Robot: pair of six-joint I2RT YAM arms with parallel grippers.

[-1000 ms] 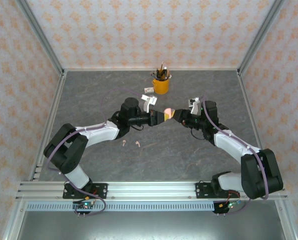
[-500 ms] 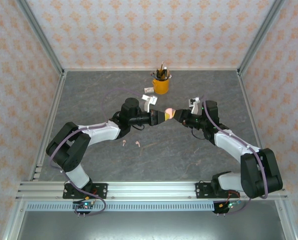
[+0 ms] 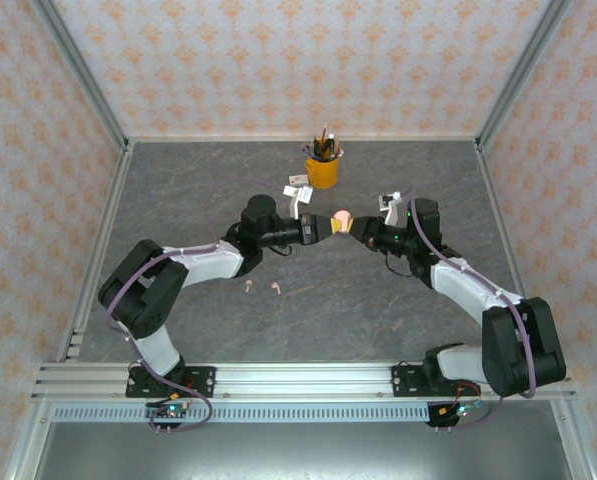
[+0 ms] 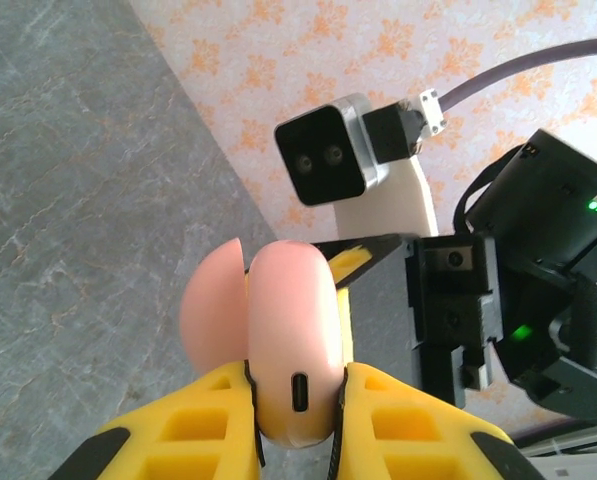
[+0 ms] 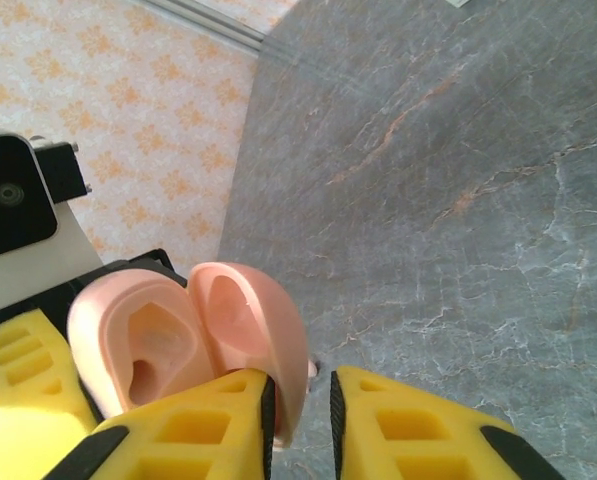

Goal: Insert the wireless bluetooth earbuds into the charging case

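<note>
My left gripper [image 4: 296, 388] pinches the pink charging case [image 4: 290, 320] by its base, lifted off the table [image 3: 398, 320] so my other arm can work on it. The port faces my left wrist camera. The case's long axis runs out along my fingers, and its hollows face the right arm. My right gripper [image 5: 300, 405] stands nearly pressed together at the edge of the lid [image 5: 246, 310], probably to steady it open; I cannot tell if it grips. Two pale pink earbuds [image 3: 275, 287] lie well apart from the case, their direction too small to read.
</note>
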